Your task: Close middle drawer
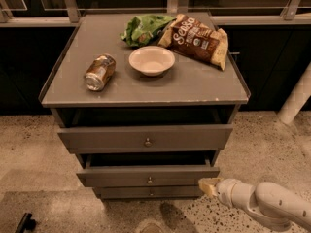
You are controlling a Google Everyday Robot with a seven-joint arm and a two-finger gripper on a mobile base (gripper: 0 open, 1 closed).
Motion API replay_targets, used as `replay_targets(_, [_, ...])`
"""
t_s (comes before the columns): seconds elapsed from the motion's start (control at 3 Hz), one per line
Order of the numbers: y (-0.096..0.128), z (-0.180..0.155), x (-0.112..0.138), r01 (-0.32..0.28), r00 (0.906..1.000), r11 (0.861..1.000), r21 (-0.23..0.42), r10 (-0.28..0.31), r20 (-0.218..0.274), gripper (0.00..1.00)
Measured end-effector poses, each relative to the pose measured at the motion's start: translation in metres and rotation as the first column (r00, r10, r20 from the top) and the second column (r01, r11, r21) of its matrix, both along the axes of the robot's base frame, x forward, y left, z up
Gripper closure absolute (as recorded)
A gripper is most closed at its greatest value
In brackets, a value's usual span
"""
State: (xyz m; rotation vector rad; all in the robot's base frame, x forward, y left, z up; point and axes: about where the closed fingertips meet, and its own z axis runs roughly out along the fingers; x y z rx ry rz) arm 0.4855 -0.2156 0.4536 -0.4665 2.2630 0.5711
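grey cabinet [194,89], end effector [208,187] at middle drawer's [116,176] right corner

- The claw [208,187] shows only as a small tan tip low on the right, just beside the right end of the middle drawer [146,176]; whether the two touch cannot be told.
- Its arm [265,203] is cut off by the right and bottom edges.
- The middle drawer's inside lies in shadow under the top drawer [112,140].
- The bottom drawer [126,193] shows only a slim strip.
- The label of the can [99,72] on the desk [194,89] is too blurred to read.
- A dark object [25,223] is cut off at the lower left.
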Motion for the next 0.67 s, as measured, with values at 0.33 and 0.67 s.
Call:
replay_targets(0.33, [0.012,-0.014,0.020,-0.028,0.9996,1.000,0.012,0.028,-0.008,1.00])
replay_targets(0.67, [0.030,-0.026,0.050,-0.035,0.9993,0.999,0.032,0.035,0.010,1.00])
